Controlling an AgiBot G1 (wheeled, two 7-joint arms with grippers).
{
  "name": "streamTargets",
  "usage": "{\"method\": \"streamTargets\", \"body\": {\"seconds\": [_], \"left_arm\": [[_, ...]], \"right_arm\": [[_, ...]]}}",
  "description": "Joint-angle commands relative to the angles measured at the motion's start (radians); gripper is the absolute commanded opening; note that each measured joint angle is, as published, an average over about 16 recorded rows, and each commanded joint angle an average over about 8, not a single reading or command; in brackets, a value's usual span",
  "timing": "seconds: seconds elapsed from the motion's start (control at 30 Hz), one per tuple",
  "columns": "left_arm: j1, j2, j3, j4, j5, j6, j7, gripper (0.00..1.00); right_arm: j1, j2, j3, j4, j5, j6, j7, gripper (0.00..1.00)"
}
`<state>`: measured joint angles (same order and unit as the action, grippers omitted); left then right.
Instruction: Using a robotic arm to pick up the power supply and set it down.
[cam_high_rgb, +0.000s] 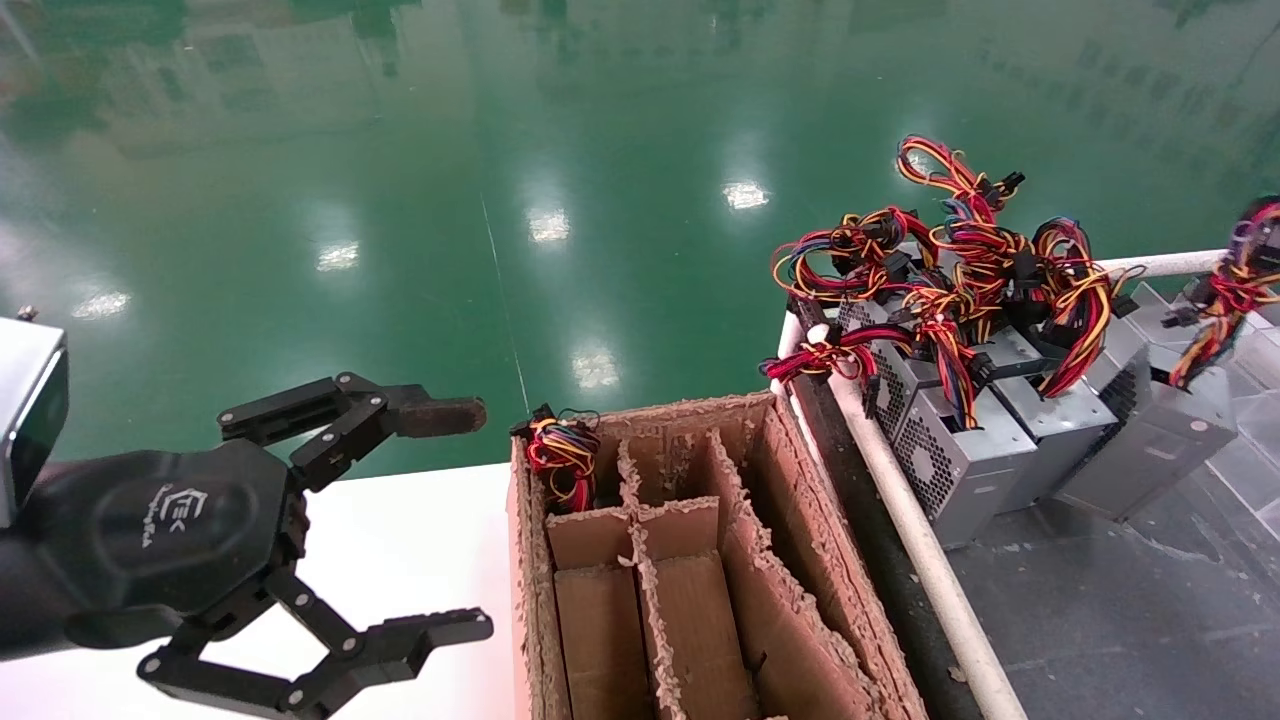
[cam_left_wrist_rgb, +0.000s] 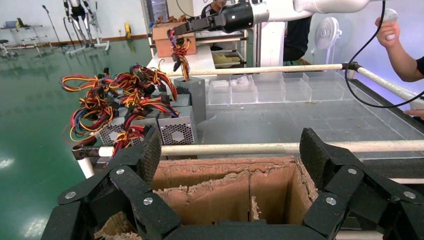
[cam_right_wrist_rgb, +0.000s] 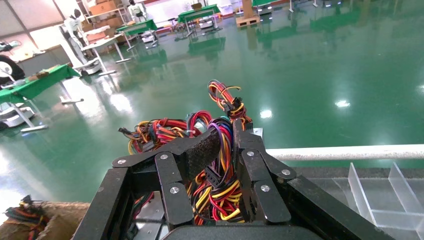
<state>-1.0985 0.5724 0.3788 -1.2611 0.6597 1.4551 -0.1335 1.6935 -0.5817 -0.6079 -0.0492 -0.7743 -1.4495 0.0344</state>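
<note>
Pinching a bundle of red, yellow, black and purple wires, the right gripper has its black fingers pressed onto the cables from both sides; this is clear only in the right wrist view. The left wrist view shows the same gripper from far off, at the end of the white robotic arm, with the wires hanging from it down to the power supply, a small grey box. The box stands upright behind the other grey boxes with long looping wires, and it is hard to tell whether it rests on the grey tray surface or is slightly lifted. In the head view the right gripper itself is not visible; only the wire bundle and the grey box appear at the right edge.

The left gripper hangs over the white table just beside the cardboard box, with its fingers spread wide and nothing between them. The cardboard box has dividers, and one far compartment holds a small wire bundle. A white rail runs between the cardboard box and the row of grey boxes. A person's hand holding a white handheld device appears only in the left wrist view.
</note>
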Motion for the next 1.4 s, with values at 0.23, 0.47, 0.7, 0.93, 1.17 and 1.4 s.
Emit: {"method": "streamTargets", "body": {"seconds": [0.23, 0.47, 0.7, 0.93, 1.17, 1.4], "left_arm": [[0.0, 0.0, 0.0, 0.0, 0.0, 0.0, 0.0, 1.0], [0.0, 0.0, 0.0, 0.0, 0.0, 0.0, 0.0, 1.0], [0.0, 0.0, 0.0, 0.0, 0.0, 0.0, 0.0, 1.0], [0.0, 0.0, 0.0, 0.0, 0.0, 0.0, 0.0, 1.0], [0.0, 0.0, 0.0, 0.0, 0.0, 0.0, 0.0, 1.0], [0.0, 0.0, 0.0, 0.0, 0.0, 0.0, 0.0, 1.0]], "right_arm": [[-0.012, -0.048, -0.009, 0.028, -0.012, 0.067, -0.009, 0.0], [-0.018, -0.068, -0.022, 0.043, -0.031, 0.096, -0.023, 0.77], [-0.022, -0.069, -0.028, 0.047, -0.04, 0.091, -0.019, 1.0], [-0.02, -0.066, -0.036, 0.055, -0.052, 0.076, -0.016, 1.0], [-0.012, -0.058, -0.051, 0.067, -0.073, 0.059, -0.028, 1.0], [0.009, -0.032, -0.058, 0.076, -0.083, 0.035, -0.043, 1.0]]}}
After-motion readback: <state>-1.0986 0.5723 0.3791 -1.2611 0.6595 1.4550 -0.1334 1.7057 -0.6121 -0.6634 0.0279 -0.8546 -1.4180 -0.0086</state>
